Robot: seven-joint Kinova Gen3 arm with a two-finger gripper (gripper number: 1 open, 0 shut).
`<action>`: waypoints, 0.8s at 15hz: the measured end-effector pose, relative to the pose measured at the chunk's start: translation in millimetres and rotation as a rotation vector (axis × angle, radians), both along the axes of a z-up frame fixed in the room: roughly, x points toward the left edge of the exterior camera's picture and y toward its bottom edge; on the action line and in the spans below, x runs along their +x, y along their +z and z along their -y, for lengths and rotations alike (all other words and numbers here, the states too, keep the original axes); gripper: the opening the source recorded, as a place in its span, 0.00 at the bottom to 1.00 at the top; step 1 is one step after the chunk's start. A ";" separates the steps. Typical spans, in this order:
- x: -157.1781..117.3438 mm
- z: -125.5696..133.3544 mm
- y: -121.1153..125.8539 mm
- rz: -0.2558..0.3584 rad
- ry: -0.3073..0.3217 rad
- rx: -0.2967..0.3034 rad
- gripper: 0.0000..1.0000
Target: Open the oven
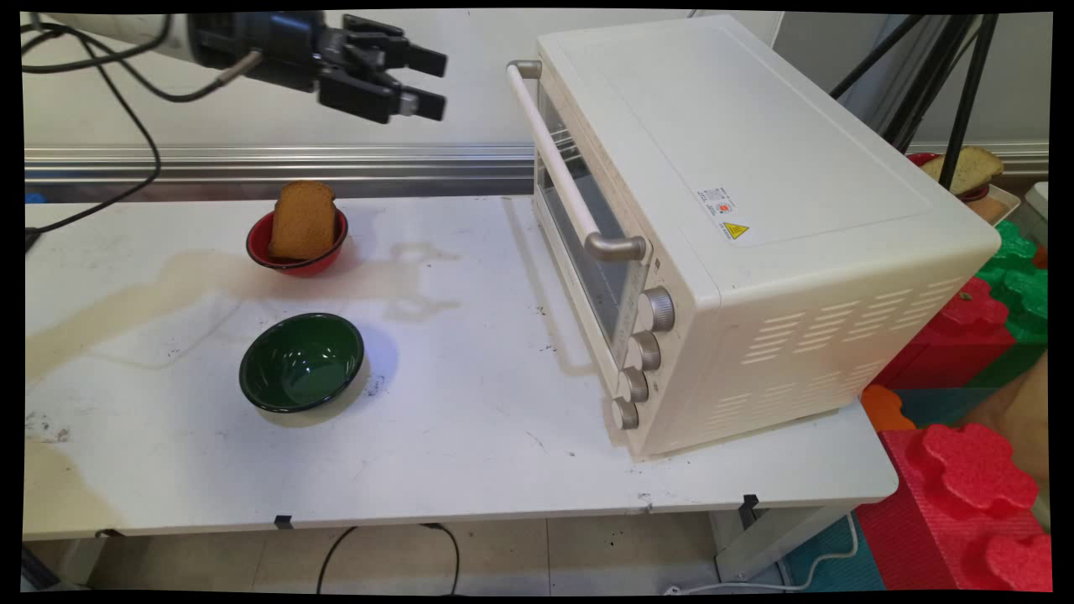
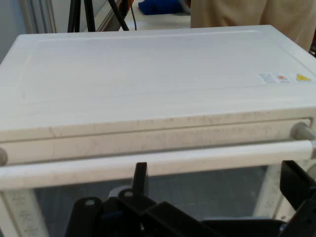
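My black gripper (image 1: 436,82) hangs high at the upper left, open, holding nothing, its fingers pointing right toward the white toaster oven (image 1: 755,168). The oven's door is closed, and its long white handle (image 1: 554,159) lies a short way right of the fingertips. In the hand view the oven's top (image 2: 148,74) fills the picture, the handle (image 2: 163,160) runs across just beyond my gripper (image 2: 217,180), and one finger (image 2: 140,177) rises at the centre with the other at the right edge. A red bowl (image 1: 296,246) with a slice of toast (image 1: 303,220) in it sits below the gripper on the table.
An empty green bowl (image 1: 302,361) stands nearer the table's front (image 1: 470,495). The oven has several knobs (image 1: 646,352) down its front right side. Red and green foam blocks (image 1: 965,470) are stacked off the table's right end. A tripod (image 1: 948,75) stands behind the oven.
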State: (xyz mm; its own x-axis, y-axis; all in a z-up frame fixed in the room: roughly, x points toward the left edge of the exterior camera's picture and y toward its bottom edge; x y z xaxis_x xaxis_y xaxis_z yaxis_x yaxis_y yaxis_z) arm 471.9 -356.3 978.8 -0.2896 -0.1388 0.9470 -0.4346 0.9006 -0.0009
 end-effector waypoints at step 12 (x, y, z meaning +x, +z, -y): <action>-69.9 35.0 -17.7 0.052 0.018 0.024 1.00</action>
State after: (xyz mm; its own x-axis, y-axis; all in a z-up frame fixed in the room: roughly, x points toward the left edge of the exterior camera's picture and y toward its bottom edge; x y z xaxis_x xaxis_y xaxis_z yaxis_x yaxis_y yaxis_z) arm 402.0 -391.3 961.1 -0.3359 -0.1669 0.9270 -0.4508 0.8926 -0.0026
